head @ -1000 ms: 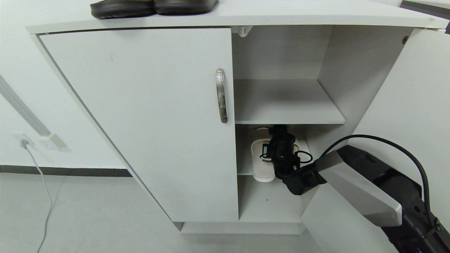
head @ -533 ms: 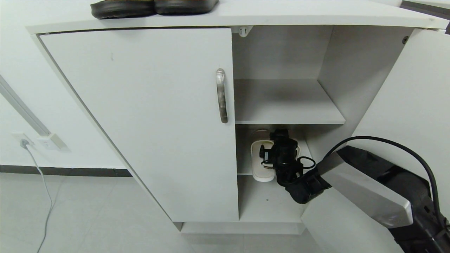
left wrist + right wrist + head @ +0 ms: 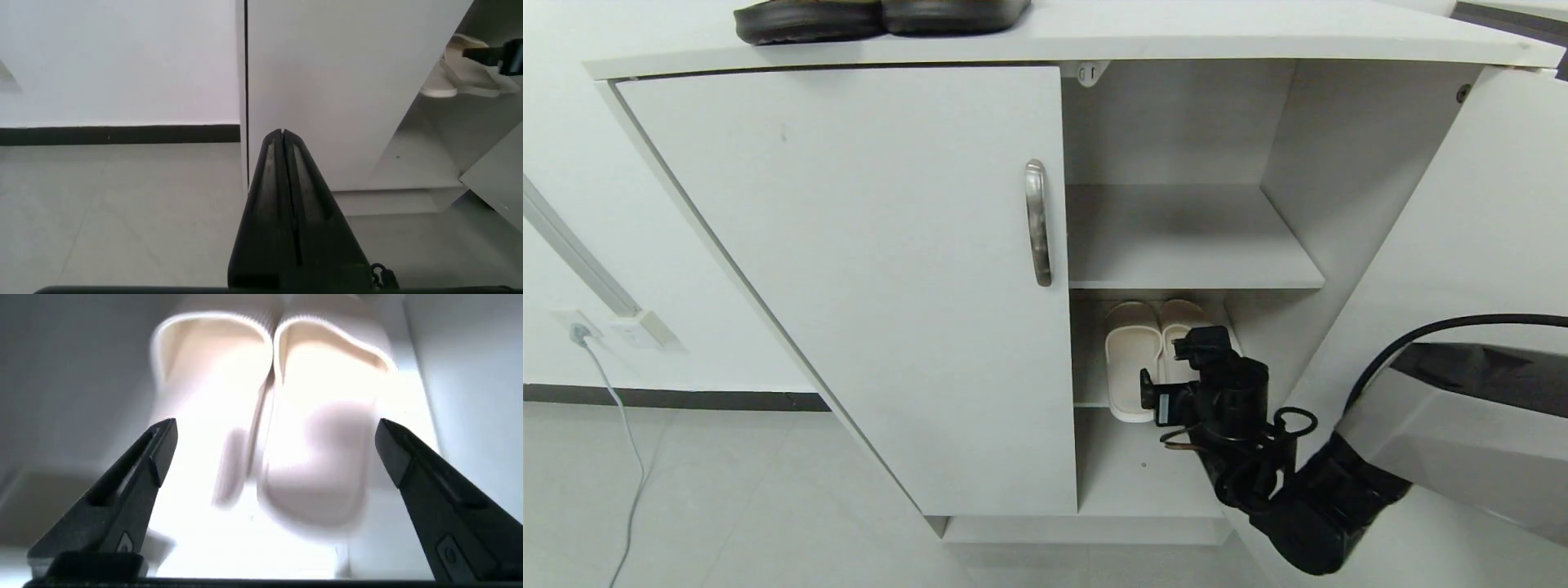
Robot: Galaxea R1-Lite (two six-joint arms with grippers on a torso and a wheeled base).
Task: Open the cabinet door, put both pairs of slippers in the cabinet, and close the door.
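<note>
– While the right pincer (image 3: 275, 437), fingers apart, is facing the white slippers (image 3: 1134, 367) on the middle shelf (image 3: 1088, 385), where is the dark pair (image 3: 874, 16) lying?
– High and leftward on the cabinet top (image 3: 1176, 37), on the left arm's side; the left pincer (image 3: 282, 139) is resting pressed together.

Straight ahead of my right pincer (image 3: 1202, 341) lie 2 white slippers (image 3: 319, 465), making 1 pair. Far above it sit 2 dark slippers (image 3: 882, 18), another 1 pair, on top of 1 cabinet (image 3: 1258, 41). To my pincer's left is 1 shut door (image 3: 849, 269) with 1 handle (image 3: 1036, 222); to its right, 1 open door (image 3: 1486, 204). I count 3 compartments (image 3: 1184, 237).
</note>
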